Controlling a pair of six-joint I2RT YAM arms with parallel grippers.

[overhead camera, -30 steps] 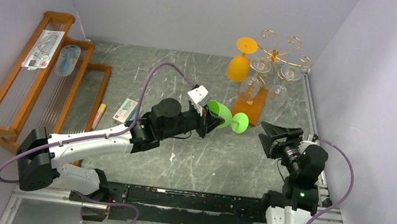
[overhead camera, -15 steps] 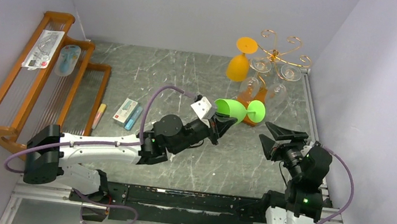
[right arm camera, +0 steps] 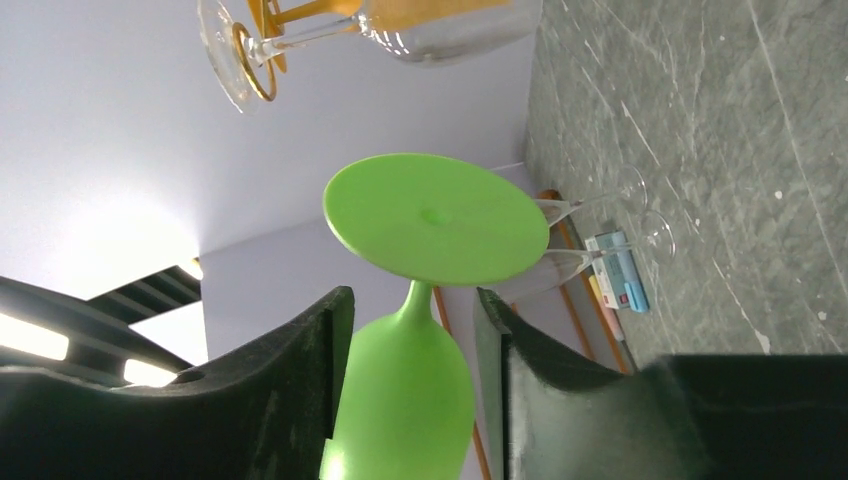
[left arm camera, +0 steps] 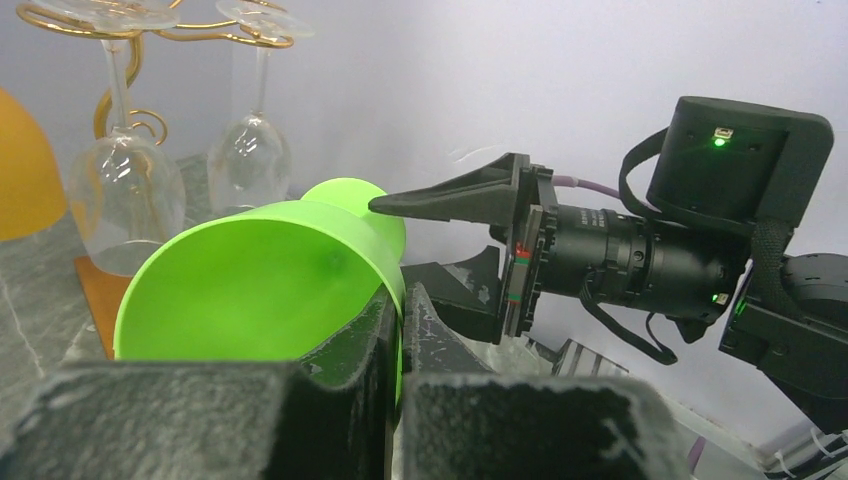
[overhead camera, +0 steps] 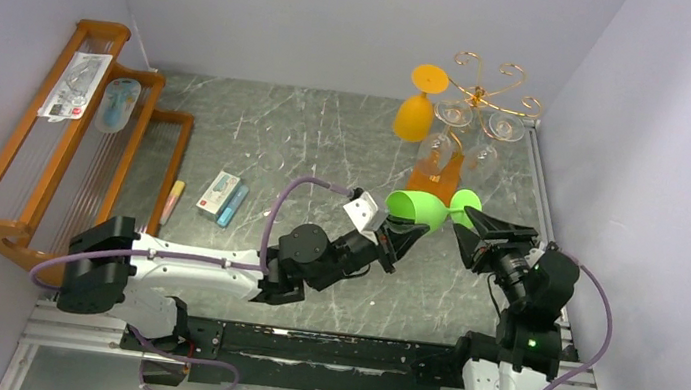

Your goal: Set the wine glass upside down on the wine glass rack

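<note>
The green wine glass [overhead camera: 420, 208] lies roughly level above the table, its foot [right arm camera: 435, 218] pointing at the right arm. My left gripper [left arm camera: 402, 300] is shut on the bowl's rim, one finger inside and one outside. My right gripper [right arm camera: 412, 292] is open, its fingers on either side of the stem and upper bowl, with gaps showing on both sides. The wine glass rack [overhead camera: 482, 87], gold wire on an orange-brown base [overhead camera: 437, 175], stands at the back right. An orange glass [overhead camera: 419, 104] and two clear glasses [overhead camera: 445, 138] hang upside down from it.
A large slatted wooden rack [overhead camera: 76, 139] with packets on it fills the left side. A small box [overhead camera: 219, 192], a blue item [overhead camera: 234, 206] and a pink pen [overhead camera: 172, 201] lie beside it. Clear glasses [right arm camera: 640, 205] stand on the marble table. The right wall is close.
My left arm has carried the green glass to the right and nearer, bringing its stem between the right gripper's fingers. Those fingers have narrowed somewhat.
</note>
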